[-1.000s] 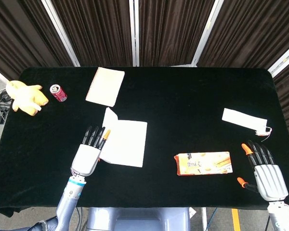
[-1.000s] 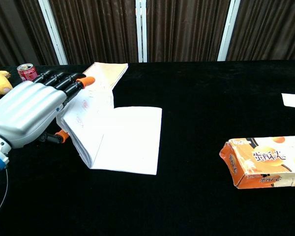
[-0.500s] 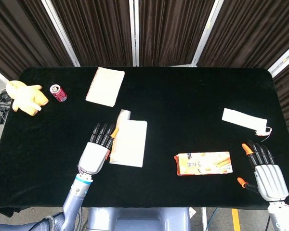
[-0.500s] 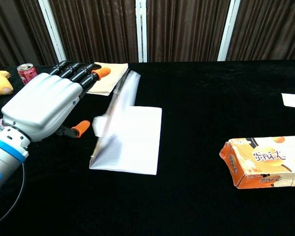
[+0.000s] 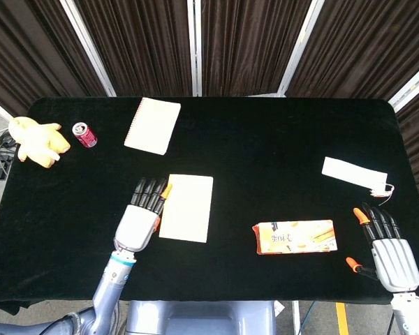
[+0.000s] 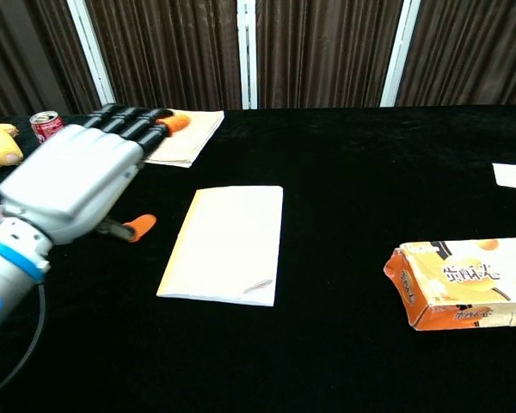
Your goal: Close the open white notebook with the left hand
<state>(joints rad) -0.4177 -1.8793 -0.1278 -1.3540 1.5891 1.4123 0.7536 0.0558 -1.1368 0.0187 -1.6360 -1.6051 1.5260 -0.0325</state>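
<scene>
The white notebook (image 5: pixel 187 207) (image 6: pixel 227 243) lies flat and closed on the black table, its cover down. My left hand (image 5: pixel 142 214) (image 6: pixel 82 172) hovers just left of it, fingers stretched forward and apart, holding nothing and not touching the cover. My right hand (image 5: pixel 386 248) hovers above the table's front right edge with fingers spread, far from the notebook; the chest view does not show it.
A second, cream notebook (image 5: pixel 153 125) (image 6: pixel 187 135) lies at the back left. A red can (image 5: pixel 84 134) and a yellow plush toy (image 5: pixel 36 140) sit at the far left. An orange snack box (image 5: pixel 295 236) (image 6: pixel 464 282) and a white paper strip (image 5: pixel 355 174) are on the right.
The raised cover swung over to the right and dropped flat, so the notebook went from open to closed. My left hand followed it rightward, then stayed beside it. The right hand barely moved.
</scene>
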